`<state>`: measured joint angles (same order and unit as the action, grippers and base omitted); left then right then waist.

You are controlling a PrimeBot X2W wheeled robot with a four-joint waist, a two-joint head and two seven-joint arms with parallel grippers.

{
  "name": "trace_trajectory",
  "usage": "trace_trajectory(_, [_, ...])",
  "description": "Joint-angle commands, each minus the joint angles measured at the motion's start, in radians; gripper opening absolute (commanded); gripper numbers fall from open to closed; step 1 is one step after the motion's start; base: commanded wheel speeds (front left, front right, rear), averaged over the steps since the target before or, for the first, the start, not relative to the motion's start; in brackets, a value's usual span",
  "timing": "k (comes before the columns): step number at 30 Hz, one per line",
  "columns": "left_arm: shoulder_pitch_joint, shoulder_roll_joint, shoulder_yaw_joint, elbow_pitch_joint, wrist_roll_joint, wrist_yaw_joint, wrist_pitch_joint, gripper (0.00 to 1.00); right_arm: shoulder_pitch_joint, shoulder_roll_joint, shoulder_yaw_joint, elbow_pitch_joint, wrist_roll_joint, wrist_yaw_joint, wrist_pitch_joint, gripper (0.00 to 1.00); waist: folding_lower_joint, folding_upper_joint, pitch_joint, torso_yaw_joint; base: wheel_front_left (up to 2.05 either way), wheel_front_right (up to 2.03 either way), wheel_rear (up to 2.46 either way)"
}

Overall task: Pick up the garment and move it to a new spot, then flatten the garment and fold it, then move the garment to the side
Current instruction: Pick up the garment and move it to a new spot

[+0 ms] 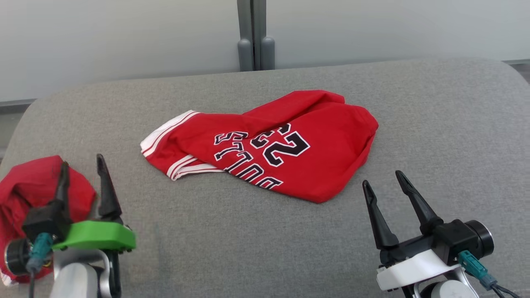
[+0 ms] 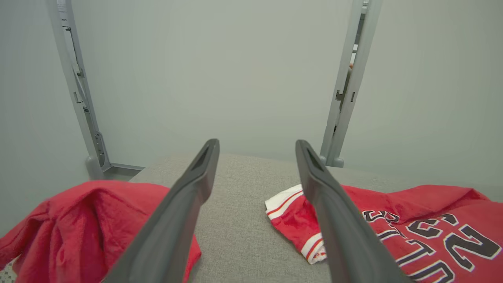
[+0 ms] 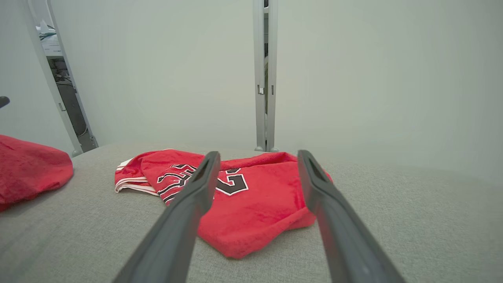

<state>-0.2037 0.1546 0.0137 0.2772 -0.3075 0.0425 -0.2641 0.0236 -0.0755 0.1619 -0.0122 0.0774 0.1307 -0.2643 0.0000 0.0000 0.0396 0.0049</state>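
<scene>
Jersey [image 1: 265, 145] crumpled, untouched, ahead between spread left fingers [image 1: 106, 186] and right fingers [image 1: 416, 199]

A rumpled red lettered jersey [image 1: 285, 145] lies on a grey fabric cushion [image 1: 434, 124]. The left gripper [image 1: 82, 161] and right gripper [image 1: 381, 178] gape, empty.

**Colours and patterns of the fabrics and grippers**

Jersey [image 1: 290, 145]: red, black lettering and numerals outlined white, white-and-red striped trim. Second garment [image 1: 29, 186]: red, some white trim. Cushion [image 1: 434, 124]: mottled grey weave. Left gripper [image 1: 82, 160]: dark fingers, green bracket [image 1: 97, 236]. Right gripper [image 1: 381, 177]: dark fingers, white bracket [image 1: 410, 269].
</scene>
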Motion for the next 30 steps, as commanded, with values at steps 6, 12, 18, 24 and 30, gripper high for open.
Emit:
trace_trajectory(6, [0.147, -0.074, -0.018, -0.111, 0.054, -0.043, 0.0, 1.0, 0.021, 0.004, -0.026, 0.0, -0.004, 0.0, 0.0, 1.0, 0.0, 0.0, -0.072, -0.087, 0.0, 0.0, 0.0])
trace_trajectory(12, [0.263, -0.1, -0.027, -0.21, 0.11, -0.086, 0.0, 1.0, 0.046, 0.003, -0.039, 0.009, -0.001, 0.0, 0.0, 1.0, 0.0, 0.0, -0.094, -0.109, 0.0, 0.0, 0.0])
trace_trajectory(18, [0.368, -0.103, -0.083, -0.232, 0.129, -0.061, 0.0, 1.0, 0.066, 0.001, -0.032, 0.034, -0.007, 0.0, 0.0, 1.0, 0.0, 0.0, -0.114, -0.118, 0.0, 0.0, 0.0])
trace_trajectory(24, [0.385, -0.103, -0.11, -0.206, 0.119, -0.028, 0.0, 1.0, 0.079, 0.007, -0.038, 0.045, -0.003, 0.0, 0.0, 1.0, 0.0, 0.0, -0.117, -0.102, 0.0, 0.0, 0.0])
trace_trajectory(30, [0.363, -0.103, -0.123, -0.201, 0.115, -0.011, 0.0, 1.0, 0.079, 0.011, -0.035, 0.05, 0.001, 0.0, 0.0, 1.0, 0.0, 0.0, -0.111, -0.083, 0.0, 0.0, 0.0])
